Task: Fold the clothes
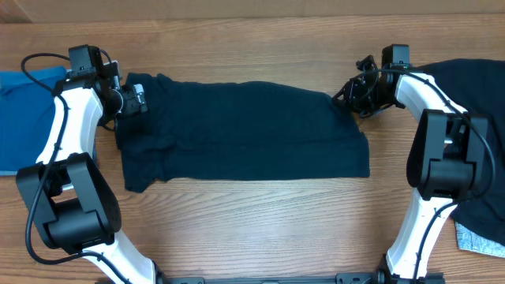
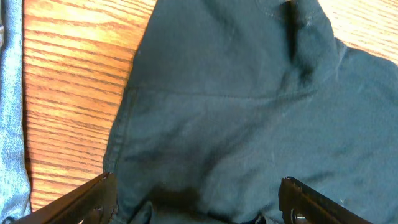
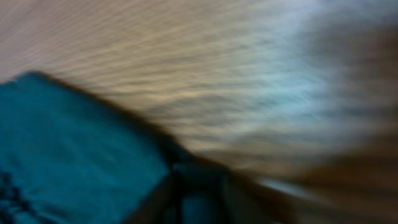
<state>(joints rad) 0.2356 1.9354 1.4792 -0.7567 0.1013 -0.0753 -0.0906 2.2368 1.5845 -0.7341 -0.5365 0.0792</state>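
A dark navy garment (image 1: 245, 130) lies flat across the middle of the wooden table, with a folded sleeve part at its left end. My left gripper (image 1: 136, 100) is at the garment's far left corner. In the left wrist view the left gripper (image 2: 197, 183) has its fingers wide apart over the navy garment (image 2: 249, 112), so it is open. My right gripper (image 1: 349, 96) is at the garment's far right corner. The right wrist view is blurred; there the right gripper (image 3: 199, 196) has its fingers close together with dark cloth between them, beside the garment (image 3: 68, 149).
A blue cloth (image 1: 24, 118) lies at the table's left edge and shows as a strip in the left wrist view (image 2: 11, 124). Another dark garment (image 1: 473, 95) is piled at the right, with a pale patterned cloth (image 1: 481, 237) at the front right.
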